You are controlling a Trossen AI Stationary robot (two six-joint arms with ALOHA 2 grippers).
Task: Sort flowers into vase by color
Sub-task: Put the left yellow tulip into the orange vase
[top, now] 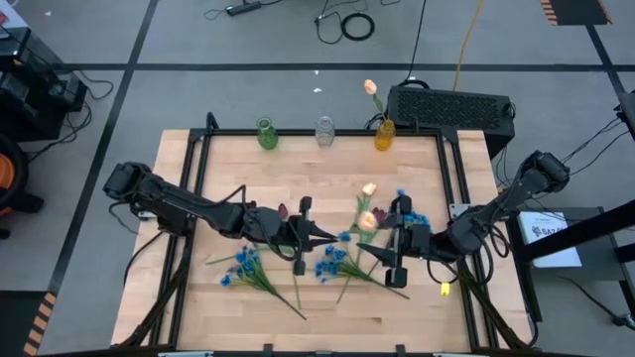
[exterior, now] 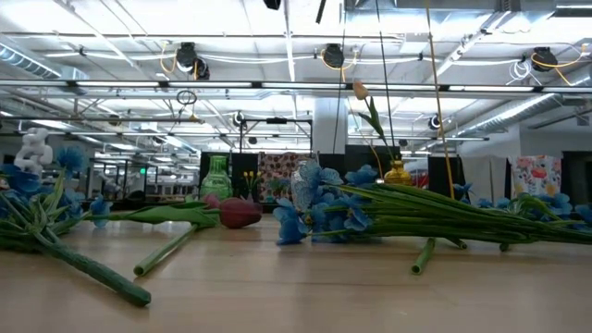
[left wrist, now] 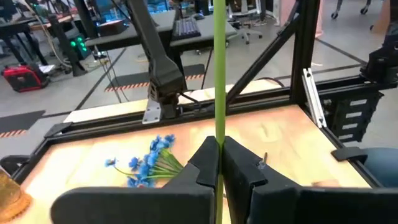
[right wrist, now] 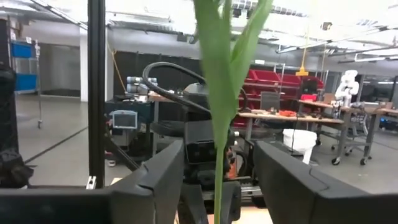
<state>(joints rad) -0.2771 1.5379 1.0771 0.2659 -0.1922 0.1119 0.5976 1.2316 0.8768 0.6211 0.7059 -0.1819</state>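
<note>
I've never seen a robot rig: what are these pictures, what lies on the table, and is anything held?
Two robot arms with two-finger grippers work at a wooden table. One picture looks down, one level across the tabletop, two from the wrists. Blue blossoms, a cream tulip and two dark red tulips lie loose; a green vase, a clear vase and a yellow vase stand at the far edge, the last holding a pale tulip. The left gripper is shut on a green stem; the right gripper stands open around a leafy stem.

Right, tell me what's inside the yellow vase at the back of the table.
The yellow vase holds one cream-yellow tulip, its green stem rising out of the neck. The stem's lower end inside the vase cannot be made out.
</note>
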